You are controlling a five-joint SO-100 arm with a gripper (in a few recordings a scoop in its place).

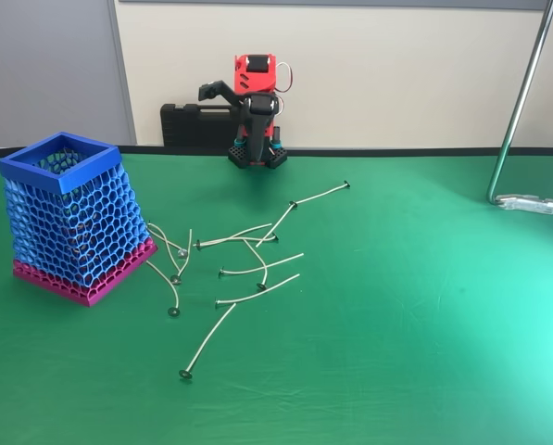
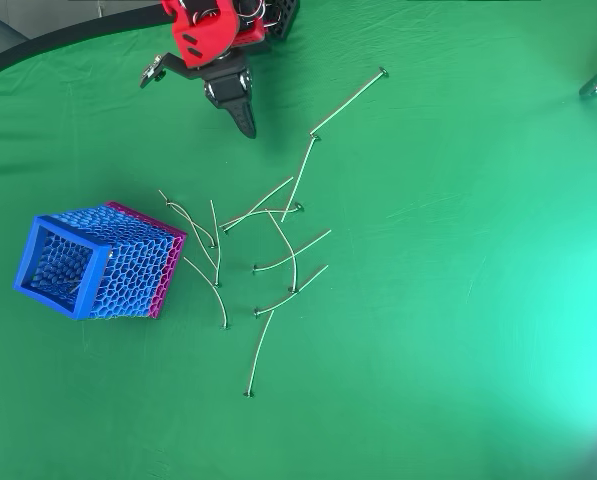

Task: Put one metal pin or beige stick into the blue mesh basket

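Note:
The blue mesh basket [image 1: 72, 218] [image 2: 93, 262] stands upright at the left of the green table, blue square rim on top and a magenta band at its base. Several thin metal pins [image 1: 257, 269] [image 2: 278, 250] lie scattered and crossing each other to its right; the nearest [image 1: 169, 246] is close to the basket's base. One pin [image 1: 320, 193] [image 2: 348, 100] lies farther back. My gripper [image 1: 230, 122] [image 2: 198, 102] is folded at the arm's base at the back, well clear of the pins. It is open, one finger [image 1: 256, 139] pointing down, the other splayed left, holding nothing.
A black case [image 1: 188, 125] lies behind the arm against the wall. A metal stand tube [image 1: 521, 102] with its foot [image 1: 535, 204] rises at the right back. Open green mat [image 1: 424, 324] spreads to the right and front.

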